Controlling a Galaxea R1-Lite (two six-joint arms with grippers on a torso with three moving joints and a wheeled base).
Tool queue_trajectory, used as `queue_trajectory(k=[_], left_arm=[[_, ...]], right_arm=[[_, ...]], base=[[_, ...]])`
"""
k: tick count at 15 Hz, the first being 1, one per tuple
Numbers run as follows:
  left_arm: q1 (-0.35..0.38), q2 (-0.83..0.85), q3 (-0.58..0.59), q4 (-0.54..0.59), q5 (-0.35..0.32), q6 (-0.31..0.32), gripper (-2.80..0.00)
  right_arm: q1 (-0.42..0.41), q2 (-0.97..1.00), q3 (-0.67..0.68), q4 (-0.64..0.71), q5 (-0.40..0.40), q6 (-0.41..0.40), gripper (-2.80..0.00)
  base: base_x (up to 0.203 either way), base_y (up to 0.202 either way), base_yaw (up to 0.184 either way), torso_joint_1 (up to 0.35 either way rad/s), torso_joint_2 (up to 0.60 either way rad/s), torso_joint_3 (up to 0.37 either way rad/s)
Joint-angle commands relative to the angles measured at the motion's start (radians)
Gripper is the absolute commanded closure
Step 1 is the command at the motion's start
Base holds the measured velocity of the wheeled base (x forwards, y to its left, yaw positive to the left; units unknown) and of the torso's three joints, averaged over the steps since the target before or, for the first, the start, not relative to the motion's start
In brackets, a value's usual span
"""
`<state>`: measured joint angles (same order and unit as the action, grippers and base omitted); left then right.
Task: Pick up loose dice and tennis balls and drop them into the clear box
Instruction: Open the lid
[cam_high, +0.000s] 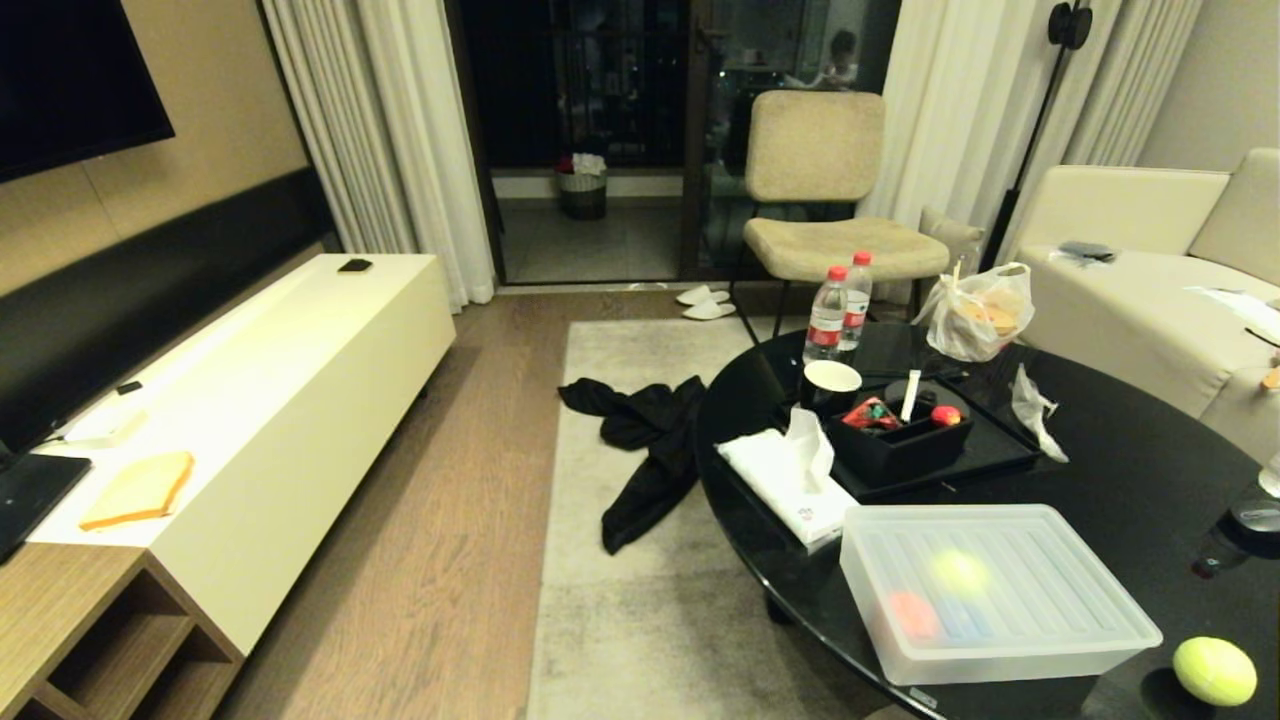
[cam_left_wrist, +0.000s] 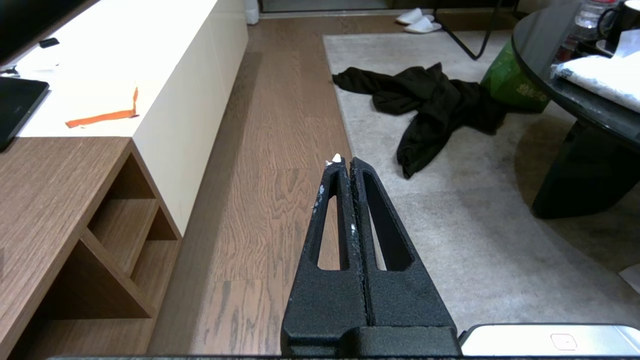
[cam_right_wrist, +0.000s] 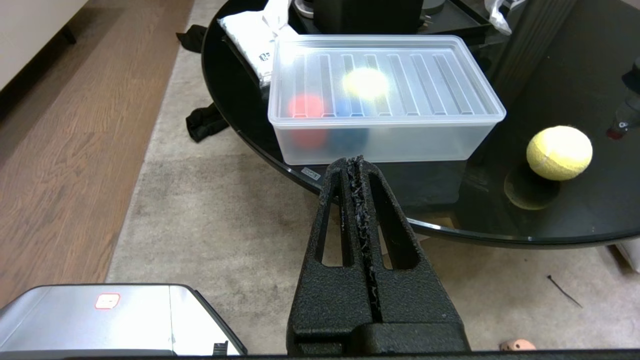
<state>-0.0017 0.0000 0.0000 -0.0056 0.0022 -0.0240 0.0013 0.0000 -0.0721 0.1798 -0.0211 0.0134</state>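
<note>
- Tennis ball (cam_high: 1214, 671), fuzzy yellow-green, lies loose on the round black table (cam_high: 1120, 470), near the table's front edge and just beside the clear box (cam_high: 995, 592), on the robot's right of it; the two do not touch.
- Clear box sits on the table with its ribbed lid (cam_right_wrist: 385, 75) on. Through the frosted plastic show blurred shapes: a yellow-green round one, a red one and a blue one; what each is cannot be told.
- Behind the box lies a white tissue pack (cam_high: 790, 478), and farther back a black tray (cam_high: 990, 450) carries a smaller black bin (cam_high: 900, 440) with small red things inside, too small to identify, and a dark cup (cam_high: 831, 385).
- Two water bottles (cam_high: 838, 310) and a plastic bag (cam_high: 980, 312) stand at the table's far side.
- Left gripper (cam_left_wrist: 346, 162) hangs over the wooden floor (cam_left_wrist: 270, 165) beside the rug (cam_left_wrist: 465, 215), its jaws pressed together with nothing between them.
- Right gripper (cam_right_wrist: 358, 162) hangs over the rug in front of the table, aimed toward the box's near wall, jaws clenched and empty.
- Dark garment (cam_high: 650, 440) lies crumpled on the rug.
- No die can be made out with certainty anywhere.
</note>
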Motion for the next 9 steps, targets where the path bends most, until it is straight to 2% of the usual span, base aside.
queue_trajectory(k=[1, 9], left_arm=[[0.0, 0.0, 0.003, -0.001, 0.001, -0.001, 0.0], [0.0, 0.0, 0.003, -0.001, 0.001, -0.001, 0.0]], right_arm=[[0.0, 0.002, 0.0, 0.003, 0.0, 0.0, 0.0], [0.0, 0.0, -0.002, 0.003, 0.001, -0.003, 0.0]], base=[[0.0, 0.0, 0.0, 0.0, 0.0, 0.0], [0.0, 0.0, 0.0, 0.0, 0.0, 0.0]])
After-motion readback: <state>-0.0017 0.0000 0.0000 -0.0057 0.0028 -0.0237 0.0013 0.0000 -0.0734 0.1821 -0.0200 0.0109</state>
